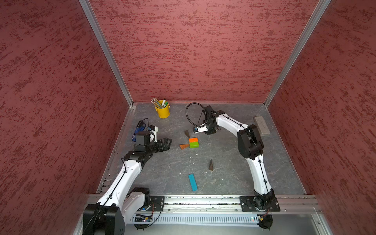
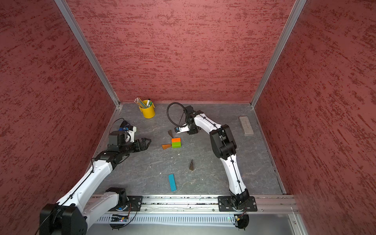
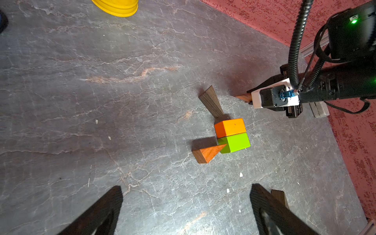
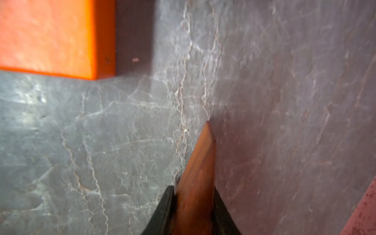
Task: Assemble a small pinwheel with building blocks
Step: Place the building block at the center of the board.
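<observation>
Right gripper (image 4: 193,189) clenched on smooth red-brown wedge (image 4: 200,158), tip near veined grey table (image 1: 227,175). Left gripper (image 3: 186,188) released. Orange block (image 1: 193,140) and green block (image 1: 194,144) abut mid-table, dark wedge (image 1: 187,133) at orange's far corner. Flat blue bar (image 1: 192,182) near front edge.

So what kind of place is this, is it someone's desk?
Probably a robot test booth: red walls box it in, and a left arm and right arm are mounted on a metal rail.
</observation>
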Available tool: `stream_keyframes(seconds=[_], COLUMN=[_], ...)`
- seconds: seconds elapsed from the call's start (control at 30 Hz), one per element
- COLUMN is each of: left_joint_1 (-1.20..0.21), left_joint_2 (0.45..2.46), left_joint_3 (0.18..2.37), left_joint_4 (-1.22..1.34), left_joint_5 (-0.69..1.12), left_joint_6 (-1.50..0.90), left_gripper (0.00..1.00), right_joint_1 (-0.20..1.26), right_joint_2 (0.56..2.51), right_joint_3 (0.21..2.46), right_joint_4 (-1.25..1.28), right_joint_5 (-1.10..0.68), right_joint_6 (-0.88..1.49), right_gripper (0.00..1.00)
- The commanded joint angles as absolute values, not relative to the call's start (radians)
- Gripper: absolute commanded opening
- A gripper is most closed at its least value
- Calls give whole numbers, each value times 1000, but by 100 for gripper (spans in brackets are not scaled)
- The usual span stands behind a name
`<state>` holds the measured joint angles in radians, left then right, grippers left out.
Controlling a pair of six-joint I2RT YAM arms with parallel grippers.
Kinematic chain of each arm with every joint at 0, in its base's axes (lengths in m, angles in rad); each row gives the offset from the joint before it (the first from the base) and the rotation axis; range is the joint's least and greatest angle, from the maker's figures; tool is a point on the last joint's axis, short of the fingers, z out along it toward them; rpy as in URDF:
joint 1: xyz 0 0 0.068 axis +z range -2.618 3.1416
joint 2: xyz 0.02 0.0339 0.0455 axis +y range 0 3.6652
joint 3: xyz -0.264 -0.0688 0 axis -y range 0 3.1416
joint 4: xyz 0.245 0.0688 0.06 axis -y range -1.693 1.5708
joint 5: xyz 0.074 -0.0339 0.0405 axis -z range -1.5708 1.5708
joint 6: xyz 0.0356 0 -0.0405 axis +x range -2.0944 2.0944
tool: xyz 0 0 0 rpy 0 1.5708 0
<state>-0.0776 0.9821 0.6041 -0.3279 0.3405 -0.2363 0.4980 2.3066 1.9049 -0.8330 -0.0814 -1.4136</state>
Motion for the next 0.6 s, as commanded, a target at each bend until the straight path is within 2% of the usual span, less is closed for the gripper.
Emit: stream_keyframes(seconds=[0.0,0.57], left_joint_1=[-70,-69], left_joint_2=[983,975], left_joint_3=[604,604], left_joint_4=[-307,-310], left_joint_5=[357,364], left_joint_6=[-243,-241], left_gripper=[100,100], right_joint_1=[512,538], right_joint_2=[2316,2322], right_joint_3=[1922,1909], right_joint_4=[-854,-857], right_joint_5=[-133,-128], right_joint_6=[-1739,-1747], right_gripper=[29,31])
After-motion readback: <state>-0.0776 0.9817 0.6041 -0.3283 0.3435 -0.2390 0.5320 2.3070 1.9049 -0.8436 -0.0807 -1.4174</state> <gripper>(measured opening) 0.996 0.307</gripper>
